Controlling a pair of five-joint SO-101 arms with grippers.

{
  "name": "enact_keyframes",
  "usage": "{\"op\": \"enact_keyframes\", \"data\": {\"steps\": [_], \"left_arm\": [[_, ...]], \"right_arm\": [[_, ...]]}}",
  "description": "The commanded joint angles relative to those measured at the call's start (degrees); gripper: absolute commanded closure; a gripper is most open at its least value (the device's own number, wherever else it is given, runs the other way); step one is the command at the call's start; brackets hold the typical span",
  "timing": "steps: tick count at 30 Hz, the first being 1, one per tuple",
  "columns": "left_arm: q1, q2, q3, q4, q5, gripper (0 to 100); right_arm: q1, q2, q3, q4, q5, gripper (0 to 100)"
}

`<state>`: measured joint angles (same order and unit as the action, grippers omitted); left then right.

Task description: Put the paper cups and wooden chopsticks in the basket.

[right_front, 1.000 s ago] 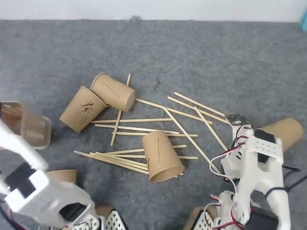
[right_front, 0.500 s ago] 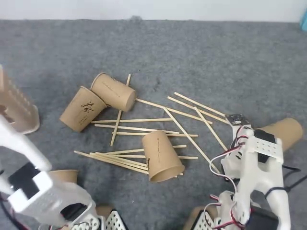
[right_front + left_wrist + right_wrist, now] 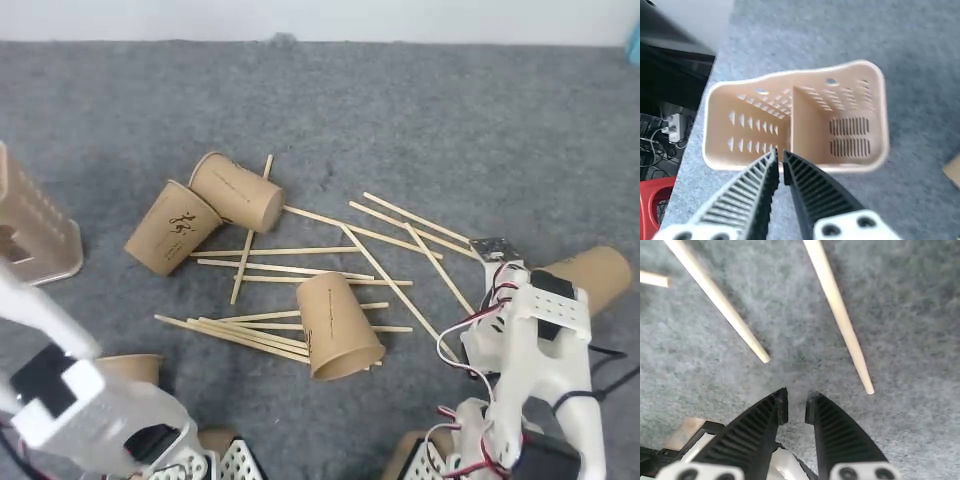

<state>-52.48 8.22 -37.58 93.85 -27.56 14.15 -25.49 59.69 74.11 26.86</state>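
Grey carpeted table (image 3: 420, 110) strewn with paper cups (image 3: 338, 325) and wooden chopsticks (image 3: 285, 270)
Your left gripper (image 3: 779, 159) is pinching the rim of the tan basket (image 3: 860, 125) at the table's left edge, holding it tilted; your right gripper (image 3: 796, 407) is hovering low beside two chopstick tips, jaws slightly parted

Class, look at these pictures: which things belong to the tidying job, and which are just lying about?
Belong to the job:
basket
paper cups
wooden chopsticks, scattered among the cups

Just lying about:
grey carpet covering the table
cables beyond the table's edge
red object beside them
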Motion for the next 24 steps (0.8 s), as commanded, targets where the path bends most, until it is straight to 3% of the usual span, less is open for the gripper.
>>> {"op": "enact_keyframes", "data": {"steps": [1, 9, 14, 19, 24], "left_arm": [[-1.1, 5.5, -2.2, -2.9, -0.9, 94], [-0.8, 20.5, -13.0, -2.4, -1.0, 81], [-0.8, 29.4, -16.4, -2.4, -1.1, 86], [-0.7, 36.5, -16.6, -2.5, -1.1, 99], [0.0, 41.8, -16.6, -2.5, -1.1, 99]], "right_arm": [[0.5, -1.8, 0.0, 0.2, 1.1, 92.9], [0.4, -1.8, 0.0, 0.1, 1.1, 92.9], [0.4, -1.8, 0.0, 0.1, 1.1, 92.9], [0.4, -1.8, 0.0, 0.1, 1.1, 92.9], [0.4, -1.8, 0.0, 0.1, 1.1, 92.9]]}}
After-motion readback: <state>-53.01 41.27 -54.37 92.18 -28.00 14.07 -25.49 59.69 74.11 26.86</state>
